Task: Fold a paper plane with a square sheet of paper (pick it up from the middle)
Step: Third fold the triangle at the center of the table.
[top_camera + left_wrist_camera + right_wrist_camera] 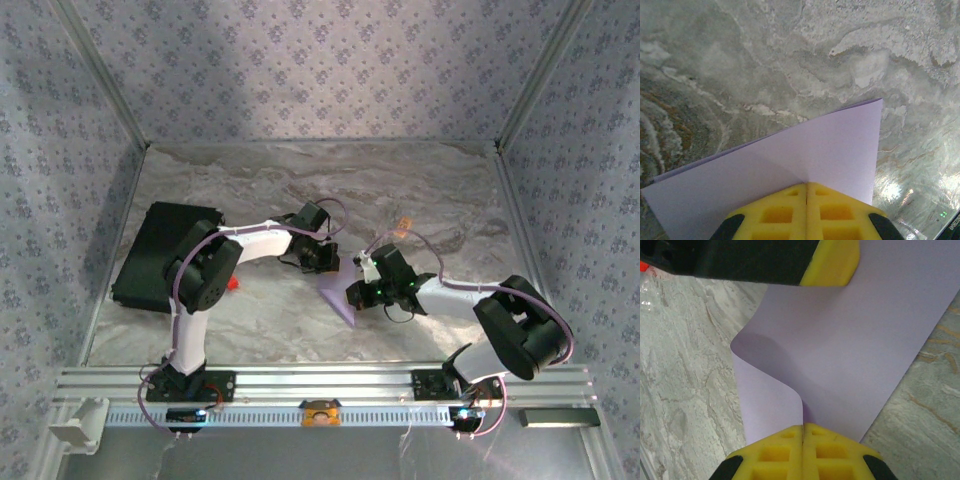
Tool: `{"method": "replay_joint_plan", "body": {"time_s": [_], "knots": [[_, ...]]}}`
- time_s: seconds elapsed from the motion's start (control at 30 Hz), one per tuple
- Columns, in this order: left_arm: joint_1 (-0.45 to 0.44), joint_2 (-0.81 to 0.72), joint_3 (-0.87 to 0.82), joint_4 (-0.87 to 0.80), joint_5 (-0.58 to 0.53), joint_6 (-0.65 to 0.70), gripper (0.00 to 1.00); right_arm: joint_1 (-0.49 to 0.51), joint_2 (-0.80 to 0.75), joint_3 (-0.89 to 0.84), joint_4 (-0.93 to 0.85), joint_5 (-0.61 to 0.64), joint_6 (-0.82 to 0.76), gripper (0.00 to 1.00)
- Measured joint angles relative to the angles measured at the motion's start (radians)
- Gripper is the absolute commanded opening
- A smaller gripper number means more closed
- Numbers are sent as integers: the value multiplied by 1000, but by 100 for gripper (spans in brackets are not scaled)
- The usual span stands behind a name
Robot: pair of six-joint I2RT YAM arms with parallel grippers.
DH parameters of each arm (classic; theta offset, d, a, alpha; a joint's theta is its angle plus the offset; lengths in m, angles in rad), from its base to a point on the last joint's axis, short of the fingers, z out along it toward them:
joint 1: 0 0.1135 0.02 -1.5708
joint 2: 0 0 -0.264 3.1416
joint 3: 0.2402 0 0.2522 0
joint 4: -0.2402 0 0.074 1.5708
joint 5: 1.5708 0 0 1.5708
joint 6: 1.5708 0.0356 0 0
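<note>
Pale lavender sheet of paper [338, 298], bowed, pinched by left tool [806, 190] and right tool [803, 430] together (both clamped tight on it), between them over the marbled counter [250, 180], near its middle.

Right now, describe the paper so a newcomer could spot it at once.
On the marbled table, look midway between the two arms, where their tips meet. The lavender paper is there, curved, pinched by the shut left pincer and the shut right pincer. It is thin and pale, unlike the black pad at far left and the small red object beside that.
</note>
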Motion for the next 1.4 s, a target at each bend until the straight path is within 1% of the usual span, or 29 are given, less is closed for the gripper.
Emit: {"method": "replay_joint_plan", "body": {"time_s": [0.23, 0.83, 1.4], "knots": [[0, 0, 0, 0, 0, 0, 6, 0, 9, 5, -6, 22, -3, 0], [0, 0, 0, 0, 0, 0, 5, 8, 13, 14, -49, 32, -3, 0], [0, 0, 0, 0, 1, 0, 4, 8, 22, 42, -52, 41, -11, 0]]}}
